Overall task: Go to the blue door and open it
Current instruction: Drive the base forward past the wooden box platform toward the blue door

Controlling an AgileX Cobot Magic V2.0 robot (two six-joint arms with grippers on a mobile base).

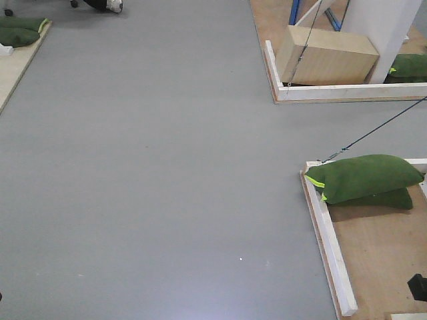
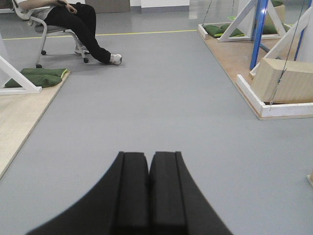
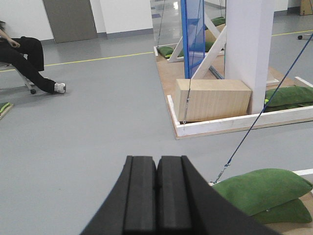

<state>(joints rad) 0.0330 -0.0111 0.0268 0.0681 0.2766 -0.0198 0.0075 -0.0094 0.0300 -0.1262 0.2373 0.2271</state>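
Observation:
The blue door (image 3: 191,36) shows as a tall bright blue panel seen at a steep angle, standing far ahead on a wooden platform; its handle and lock do not show. It appears as a narrow blue strip in the left wrist view (image 2: 258,29) and as a small blue bit at the top edge of the front view (image 1: 294,9). My left gripper (image 2: 148,157) is shut and empty, held over the grey floor. My right gripper (image 3: 156,161) is shut and empty too, far short of the door.
A wooden box (image 1: 327,55) sits on a white-edged platform (image 1: 347,93) beside a white pillar (image 3: 247,44). Green sandbags (image 1: 363,179) lie on a nearer platform at the right, with a taut blue cord (image 3: 257,120) above. A seated person (image 2: 78,22) is far left.

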